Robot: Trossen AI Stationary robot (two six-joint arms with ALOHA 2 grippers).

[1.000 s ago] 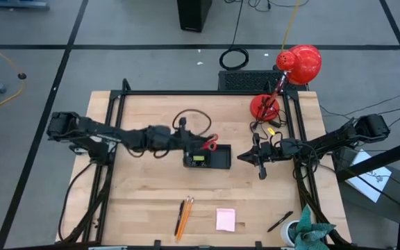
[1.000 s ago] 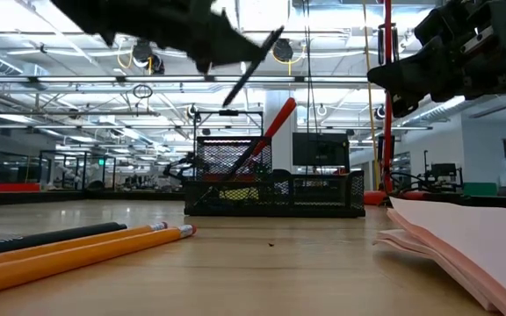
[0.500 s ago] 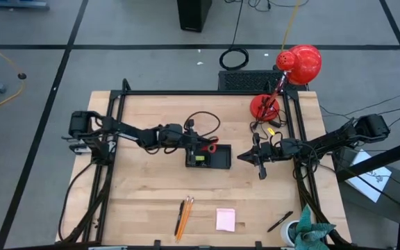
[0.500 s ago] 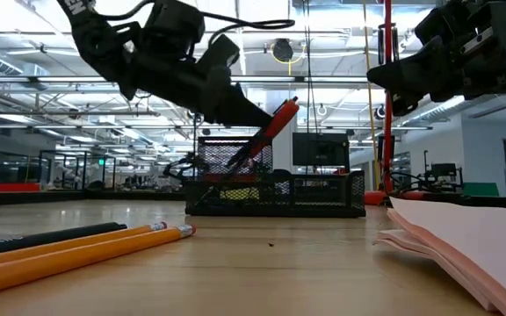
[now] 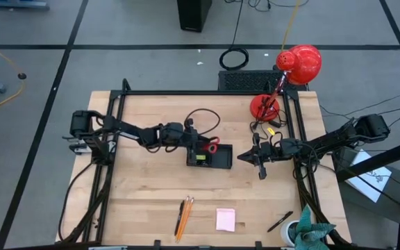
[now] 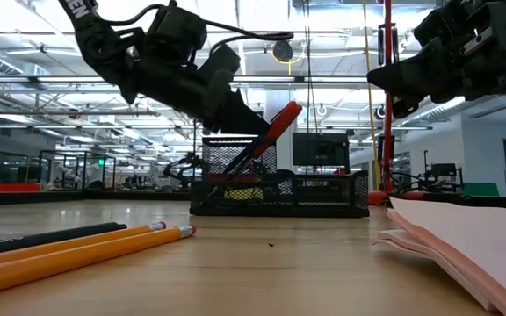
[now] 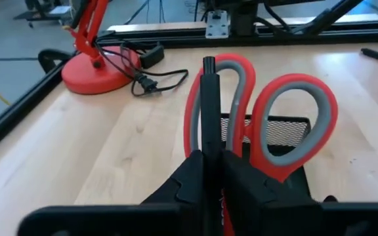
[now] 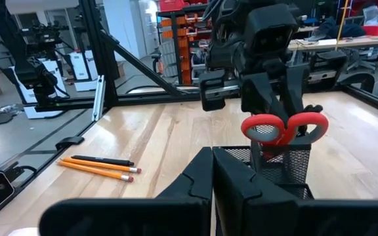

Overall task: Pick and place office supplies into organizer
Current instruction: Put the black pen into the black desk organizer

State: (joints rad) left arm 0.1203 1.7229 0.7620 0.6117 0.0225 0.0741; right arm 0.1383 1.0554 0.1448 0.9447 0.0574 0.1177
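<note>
The black mesh organizer [image 5: 208, 157] sits mid-surface with the red-handled scissors [image 6: 266, 136] standing tilted in its taller section. The left gripper [image 5: 192, 142] hovers there, its narrow fingers [image 7: 209, 111] around a black pen. The right gripper [image 5: 245, 157] waits nearby, fingers pressed together.

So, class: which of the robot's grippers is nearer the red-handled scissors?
Left. The left gripper is right at the red-handled scissors standing in the organizer; the right gripper hangs off the organizer's other side, clear of them.
</note>
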